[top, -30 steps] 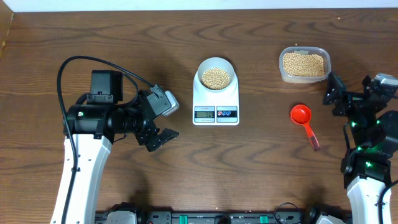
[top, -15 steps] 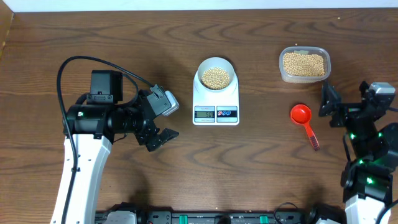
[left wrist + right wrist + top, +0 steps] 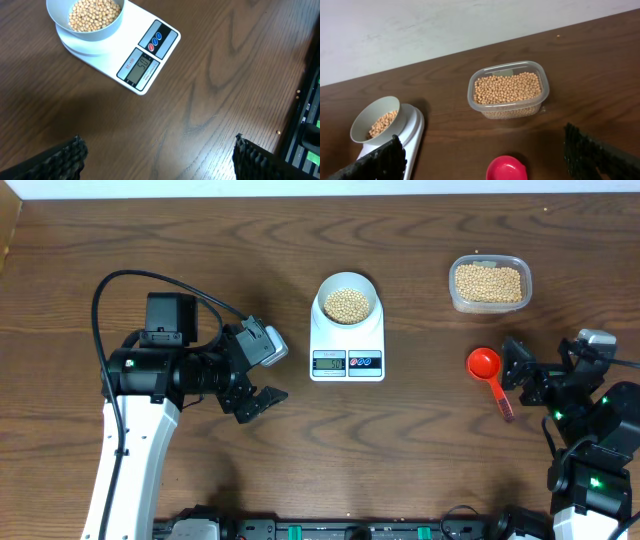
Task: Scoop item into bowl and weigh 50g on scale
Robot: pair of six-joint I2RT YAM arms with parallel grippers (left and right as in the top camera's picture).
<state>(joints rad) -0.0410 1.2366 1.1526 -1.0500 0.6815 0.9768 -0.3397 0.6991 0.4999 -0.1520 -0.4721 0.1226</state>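
Observation:
The pale bowl (image 3: pixel 347 302) sits on the white scale (image 3: pixel 347 345), holding tan beans (image 3: pixel 347 304). In the left wrist view the bowl (image 3: pixel 85 22) and the scale (image 3: pixel 142 60) lie ahead, and the display shows digits beginning with 50. My left gripper (image 3: pixel 265 372) hovers left of the scale, open and empty; its fingertips (image 3: pixel 70 155) frame bare wood. My right gripper (image 3: pixel 540 372) stands open high above the table, just right of the red scoop (image 3: pixel 485 366). The scoop (image 3: pixel 506 167) lies empty on the table, below the fingers (image 3: pixel 600 155) and to their left, untouched.
A clear plastic tub (image 3: pixel 488 283) full of beans stands at the back right, seen as the tub (image 3: pixel 507 90) ahead of the right wrist. A black rail (image 3: pixel 330 530) runs along the table's front edge.
My right gripper has moved left and toward the table's front, coming beside the scoop, on its right. The left arm, bowl and scale have not moved.

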